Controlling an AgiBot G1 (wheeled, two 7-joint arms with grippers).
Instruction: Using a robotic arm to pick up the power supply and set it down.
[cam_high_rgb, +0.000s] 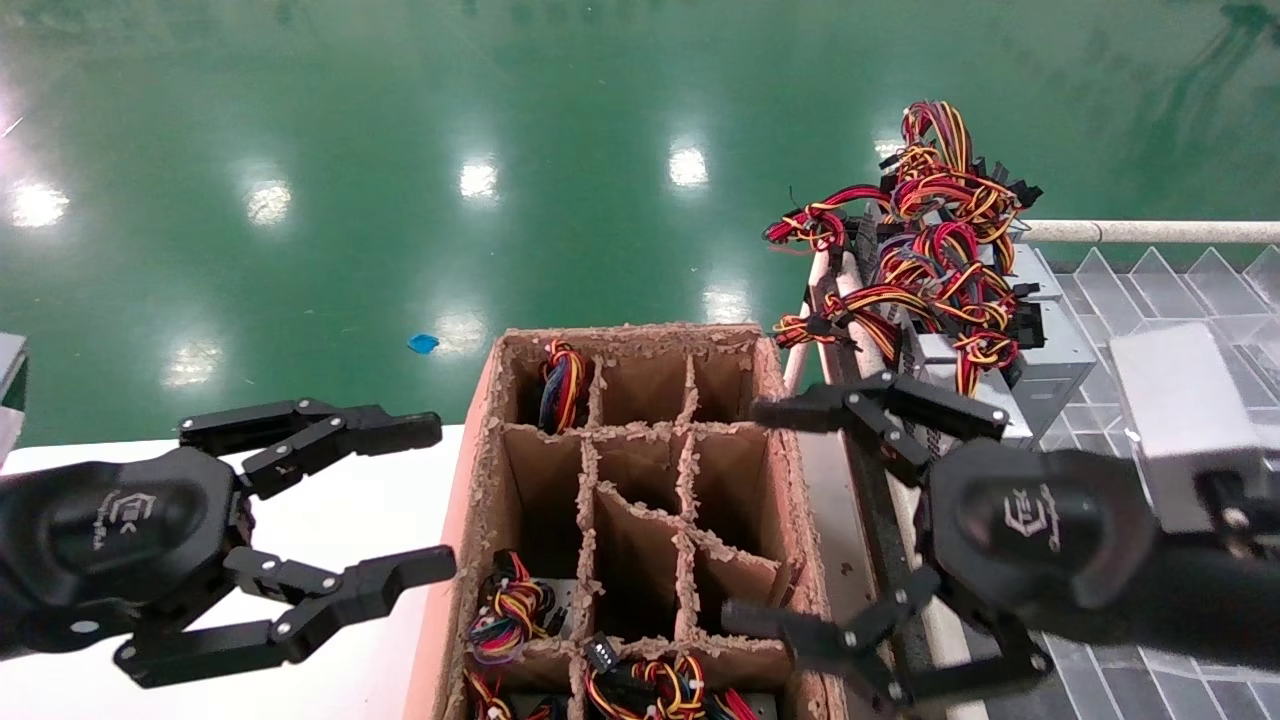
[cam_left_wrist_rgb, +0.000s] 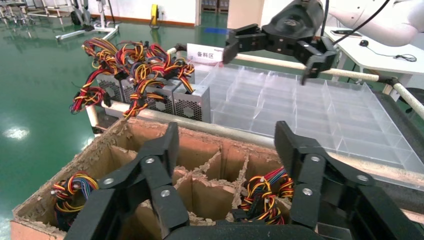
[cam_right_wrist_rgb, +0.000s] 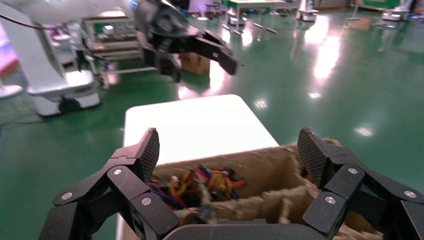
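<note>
Several power supplies (cam_high_rgb: 1060, 345), grey boxes under tangled red, yellow and black wires (cam_high_rgb: 935, 250), stand in a row on the rack at the right; the left wrist view shows their vented sides (cam_left_wrist_rgb: 192, 102). More wire bundles (cam_high_rgb: 563, 385) poke out of cells in the divided cardboard box (cam_high_rgb: 480, 470). My right gripper (cam_high_rgb: 745, 512) hangs open over the box's right wall, nothing between its fingers; through its jaws (cam_right_wrist_rgb: 228, 147) I see wires (cam_right_wrist_rgb: 200, 182) in a cell. My left gripper (cam_high_rgb: 440, 497) is open over the white table, just left of the box (cam_left_wrist_rgb: 200, 145).
A clear plastic divided tray (cam_high_rgb: 1150, 290) lies right of the power supply row, behind a white pipe rail (cam_high_rgb: 1150, 232). The white table (cam_right_wrist_rgb: 195, 125) extends left of the box. Green floor lies beyond. Several box cells are empty.
</note>
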